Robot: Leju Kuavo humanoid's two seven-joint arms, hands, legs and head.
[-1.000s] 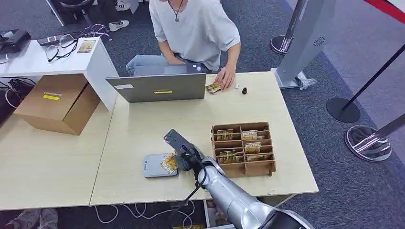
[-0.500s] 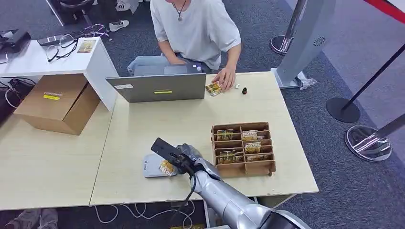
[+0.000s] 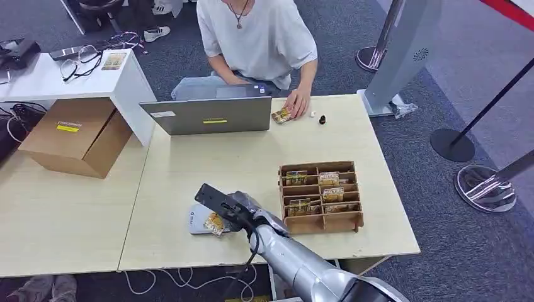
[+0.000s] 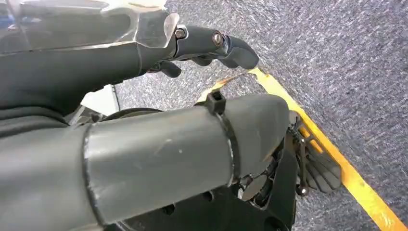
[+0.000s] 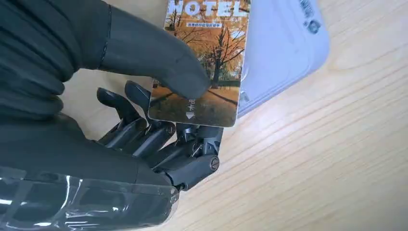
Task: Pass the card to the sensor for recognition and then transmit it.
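Over the near edge of the light wooden bench [image 3: 189, 170], my right hand [image 3: 234, 211] pinches a hotel key card [image 5: 204, 62] between thumb and fingers, the card printed with autumn trees and the word HOTEL. It sits partly over the pale grey card reader [image 3: 198, 221], which lies flat on the bench at about 9 o'clock from my hand; whether the card touches it I cannot tell. At 3 o'clock from my hand stands a brown compartmented card box [image 3: 321, 195], several of its slots holding similar cards.

Across the bench, at 12 o'clock, a person in a light grey T-shirt [image 3: 261, 38] sits behind an open grey laptop [image 3: 208, 114], one hand [image 3: 297, 100] resting on a card [image 3: 281, 116] beside two small objects, one white and one dark. At 10 o'clock a cardboard carton [image 3: 72, 135] sits beneath a white side table [image 3: 69, 78].

My left hand [image 4: 202, 41] hangs above grey carpet [image 4: 337, 62] crossed by a yellow floor line [image 4: 332, 159], its dark fingers open and holding nothing.
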